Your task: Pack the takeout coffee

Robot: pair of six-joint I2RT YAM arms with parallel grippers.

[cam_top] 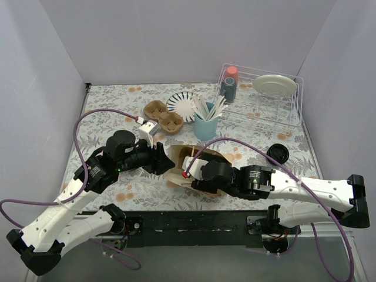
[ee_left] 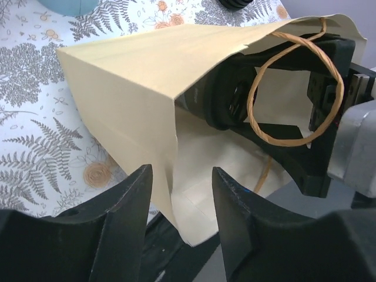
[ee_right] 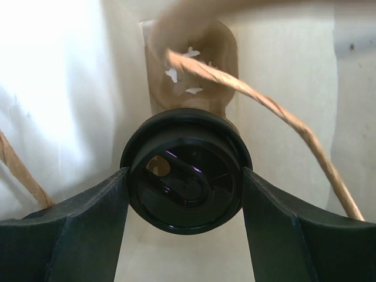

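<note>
The paper bag (cam_top: 176, 167) stood upright at the centre of the top view, its mouth open upward, where the right arm reached into it. The takeout coffee cup (ee_right: 194, 141) was inside the bag, seen lid-on in the right wrist view. The right gripper (ee_right: 185, 176) was clamped on it, one finger pressing each side of the black lid. The cup's long axis ran along the bag's length, lid toward the mouth and base toward the closed end. A brown cardboard piece with small cut-outs sat beyond it at the top of that frame; what it was could not be told. The bag's twine handle (ee_right: 282, 114) crossed diagonally above the lid.

The left gripper (ee_left: 182, 173) was at the bag's left side. Its jaws stood partly apart, straddling a folded side edge of the bag near the mouth, with a gap showing on either side, so nothing was pinched.

The right arm alone had the cup, so letting it go deep in the bag was probably that arm's move. The left was placed only to steady the paper.
</note>
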